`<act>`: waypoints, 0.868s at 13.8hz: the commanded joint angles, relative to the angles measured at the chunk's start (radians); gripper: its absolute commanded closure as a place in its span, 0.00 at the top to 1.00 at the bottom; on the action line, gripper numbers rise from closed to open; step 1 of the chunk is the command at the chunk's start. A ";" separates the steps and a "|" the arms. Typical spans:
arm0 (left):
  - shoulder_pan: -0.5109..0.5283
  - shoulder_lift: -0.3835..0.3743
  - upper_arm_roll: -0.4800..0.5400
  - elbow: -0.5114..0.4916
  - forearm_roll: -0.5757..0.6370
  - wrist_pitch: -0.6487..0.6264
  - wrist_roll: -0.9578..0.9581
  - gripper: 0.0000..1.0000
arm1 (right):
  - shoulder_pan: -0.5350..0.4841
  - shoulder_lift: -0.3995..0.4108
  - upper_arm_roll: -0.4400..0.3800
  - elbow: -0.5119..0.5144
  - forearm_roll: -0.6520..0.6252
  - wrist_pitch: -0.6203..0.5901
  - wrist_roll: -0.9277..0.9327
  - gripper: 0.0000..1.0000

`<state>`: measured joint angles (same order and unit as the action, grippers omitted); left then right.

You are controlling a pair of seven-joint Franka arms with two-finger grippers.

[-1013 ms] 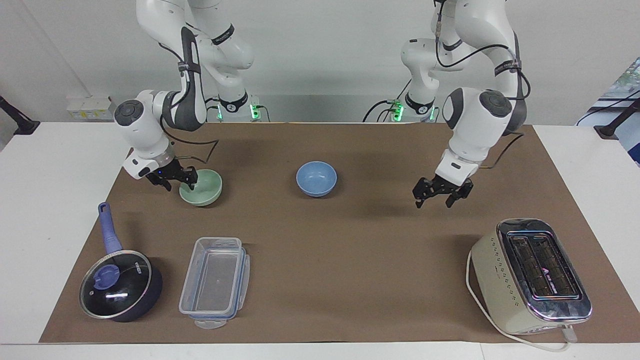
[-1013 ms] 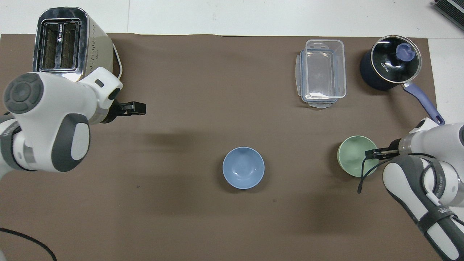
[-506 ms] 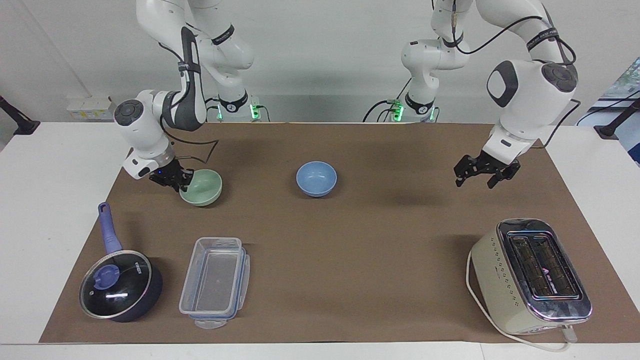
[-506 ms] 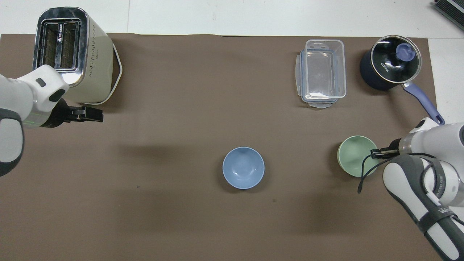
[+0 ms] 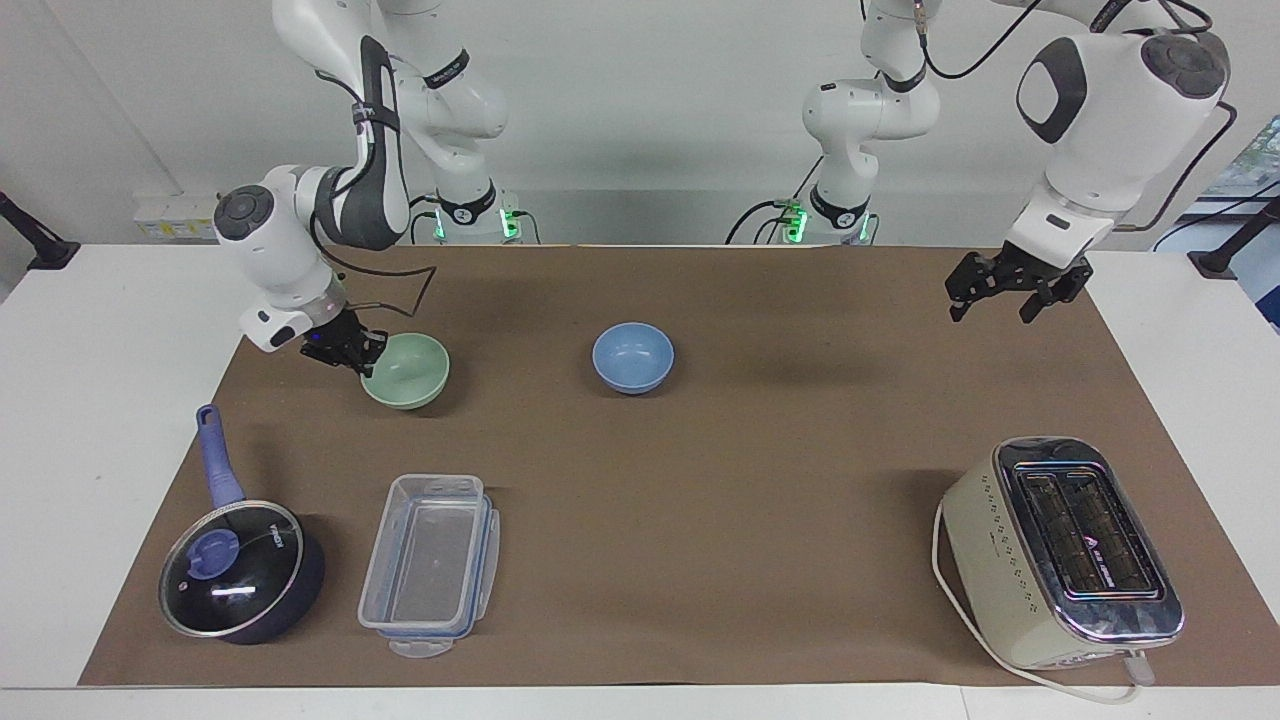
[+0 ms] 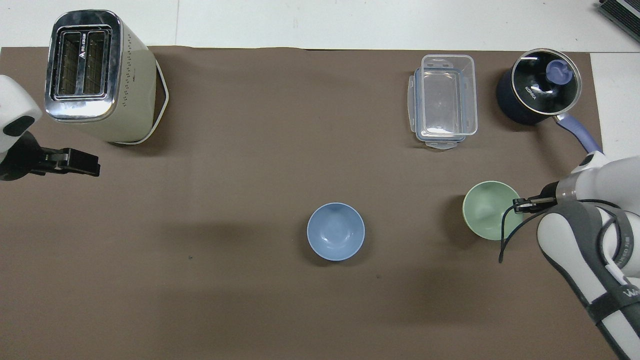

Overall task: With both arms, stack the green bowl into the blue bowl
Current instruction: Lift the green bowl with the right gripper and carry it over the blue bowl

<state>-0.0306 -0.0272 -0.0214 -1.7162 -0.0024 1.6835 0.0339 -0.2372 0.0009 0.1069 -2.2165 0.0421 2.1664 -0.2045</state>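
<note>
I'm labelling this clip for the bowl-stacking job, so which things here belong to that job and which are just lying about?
Part of the job:
- green bowl, its rim gripped by the right gripper
- blue bowl, mid-table
- left gripper, raised and open over the left arm's end of the table, waiting

Just lying about:
- toaster
- clear container
- lidded saucepan

Chrome-topped toaster [image 5: 1062,550], clear plastic container [image 5: 430,563], matt bowls
</note>
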 commanded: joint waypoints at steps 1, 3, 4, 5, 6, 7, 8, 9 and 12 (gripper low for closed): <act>0.011 0.024 -0.006 0.114 0.032 -0.150 0.011 1.00 | 0.054 -0.048 0.007 0.020 0.050 -0.054 -0.024 0.00; 0.011 0.021 -0.005 0.138 0.019 -0.170 0.009 1.00 | 0.107 -0.073 0.007 0.024 0.067 -0.065 -0.015 0.00; 0.011 0.020 -0.005 0.130 0.018 -0.159 0.011 1.00 | 0.137 -0.079 0.007 0.030 0.067 -0.066 0.003 0.00; 0.011 0.018 -0.005 0.130 0.016 -0.154 0.009 1.00 | 0.168 -0.078 0.007 0.037 0.067 -0.068 0.032 0.00; 0.011 0.018 -0.005 0.129 0.016 -0.156 0.008 1.00 | 0.206 -0.076 0.007 0.041 0.067 -0.065 0.074 0.00; 0.012 0.018 -0.005 0.129 0.016 -0.157 0.001 1.00 | 0.258 -0.070 0.007 0.053 0.067 -0.056 0.129 0.00; 0.020 0.020 -0.005 0.132 0.015 -0.160 -0.003 1.00 | 0.303 -0.067 0.007 0.063 0.067 -0.051 0.192 0.00; 0.021 0.023 -0.005 0.141 0.006 -0.175 -0.006 1.00 | 0.349 -0.064 0.007 0.069 0.067 -0.047 0.248 0.00; 0.032 0.026 -0.003 0.155 -0.024 -0.211 -0.006 1.00 | 0.442 -0.044 0.008 0.084 0.068 -0.033 0.347 0.00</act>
<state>-0.0213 -0.0192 -0.0170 -1.6076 -0.0082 1.5145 0.0308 0.1753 -0.0669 0.1142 -2.1570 0.0965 2.1232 0.1013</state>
